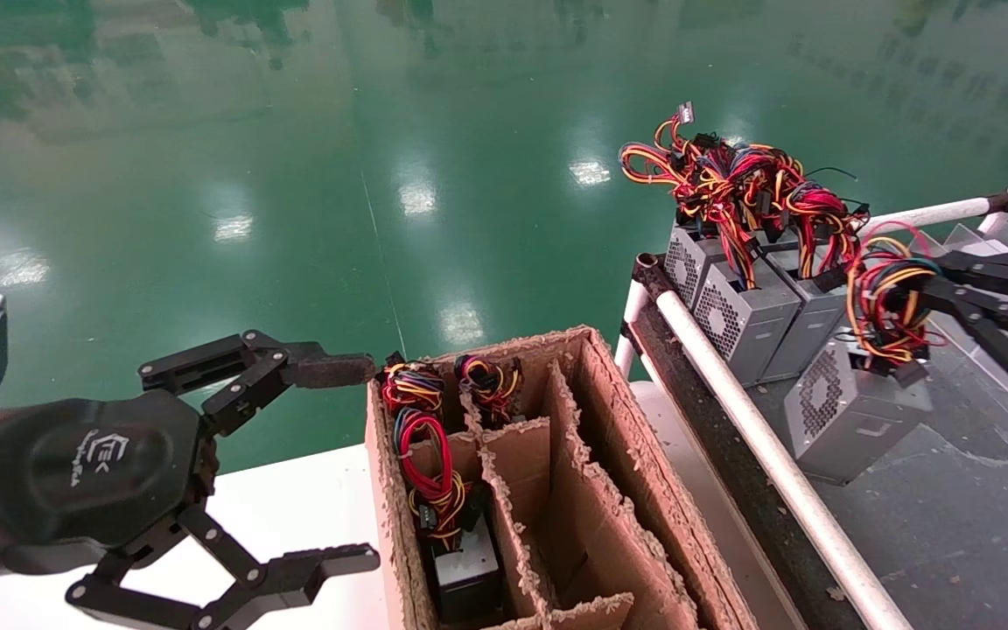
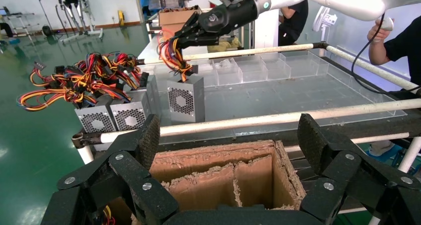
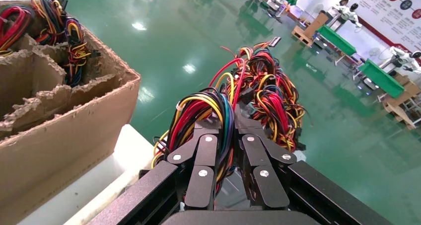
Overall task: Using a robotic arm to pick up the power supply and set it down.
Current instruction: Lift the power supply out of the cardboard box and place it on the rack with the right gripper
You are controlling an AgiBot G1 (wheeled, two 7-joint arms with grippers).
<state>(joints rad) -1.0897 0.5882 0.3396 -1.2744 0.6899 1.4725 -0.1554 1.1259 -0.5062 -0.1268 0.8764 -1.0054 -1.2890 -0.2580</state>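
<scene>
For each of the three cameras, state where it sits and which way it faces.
Head: high on the body, looking down at the cardboard box and bench; left gripper open, right gripper on wires.
Left wrist: behind its open fingers, facing the power supply.
Right wrist: behind its fingers, clamped on the wire bundle.
All share the box.

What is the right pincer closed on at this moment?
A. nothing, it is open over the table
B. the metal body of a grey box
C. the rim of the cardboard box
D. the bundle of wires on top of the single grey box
D. The right pincer is shut around the wire bundle of the power supply, which stands apart from the three other grey boxes; the left pincer hangs open beside the cardboard box.
</scene>
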